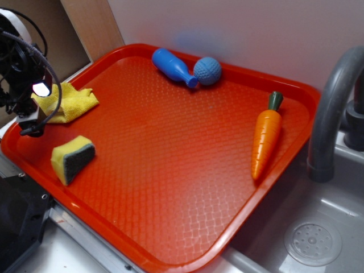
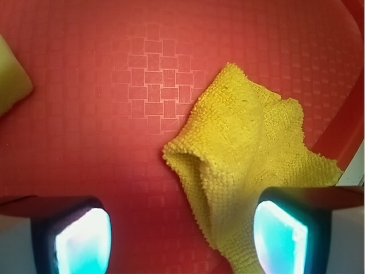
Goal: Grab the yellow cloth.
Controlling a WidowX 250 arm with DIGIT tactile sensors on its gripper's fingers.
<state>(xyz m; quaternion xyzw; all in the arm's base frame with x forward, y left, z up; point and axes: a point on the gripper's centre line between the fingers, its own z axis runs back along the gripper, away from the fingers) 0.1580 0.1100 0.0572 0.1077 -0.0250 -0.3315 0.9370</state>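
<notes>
Red plastic tray [image 1: 170,170], waffle-textured, carries every item listed. Yellow cloth [image 1: 68,102] [image 2: 251,165]: terry, rumpled in soft folds, at the tray's left corner, touching the rim there. Hand [image 1: 31,122] [image 2: 181,240]: wide open, empty, poised over the cloth's near edge; in the wrist view one finger [image 2: 282,234] sits over the cloth, the other [image 2: 80,240] over bare tray. Whether the finger touches the cloth cannot be told. Sponge [image 1: 73,158]: yellow with dark grey face, near the tray's front-left edge, apart from the cloth. Blue bottle: lying flat at the back edge, tip touching a blue ball [image 1: 207,71]. Orange carrot [image 1: 266,136], green top: along the right edge. Grey tap [image 1: 333,108] and sink [image 1: 313,239]: beyond the tray's right side.
</notes>
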